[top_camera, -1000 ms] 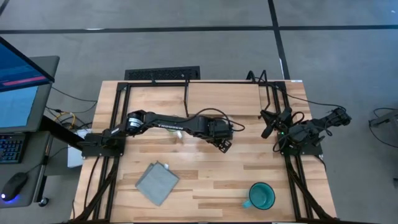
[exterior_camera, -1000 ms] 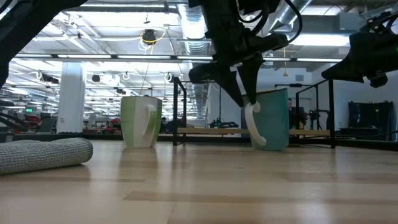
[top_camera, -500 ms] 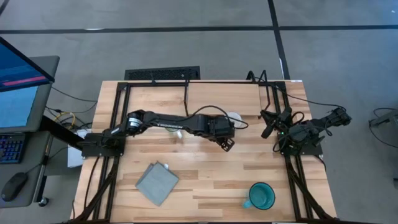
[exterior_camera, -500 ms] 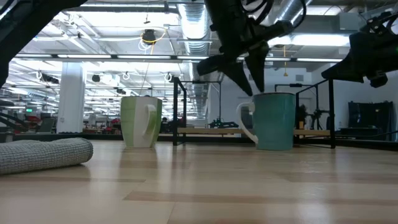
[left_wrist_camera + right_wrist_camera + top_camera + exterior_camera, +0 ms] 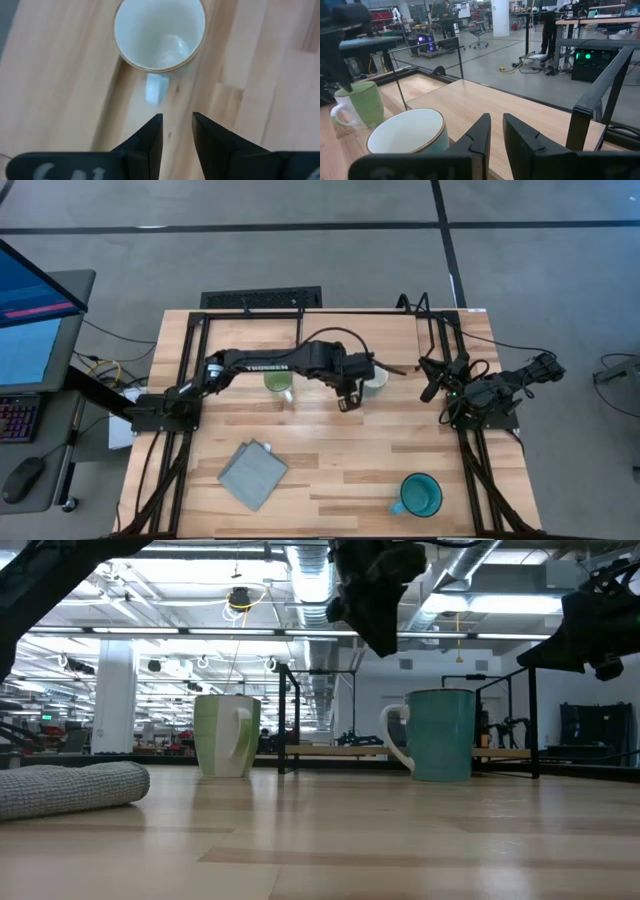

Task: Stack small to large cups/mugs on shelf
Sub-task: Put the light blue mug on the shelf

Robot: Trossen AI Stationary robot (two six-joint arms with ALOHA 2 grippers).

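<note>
White mug [image 5: 159,34] just beyond left hand [image 5: 177,131]

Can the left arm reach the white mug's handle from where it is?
Probably yes: the left gripper hangs just above the white mug, whose handle points toward the slightly parted fingers, with nothing between them.

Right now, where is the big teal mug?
In the high view the teal mug stands alone near the table's front edge on the right side, well right of the grey cloth and far from the other two mugs by the shelf.
</note>
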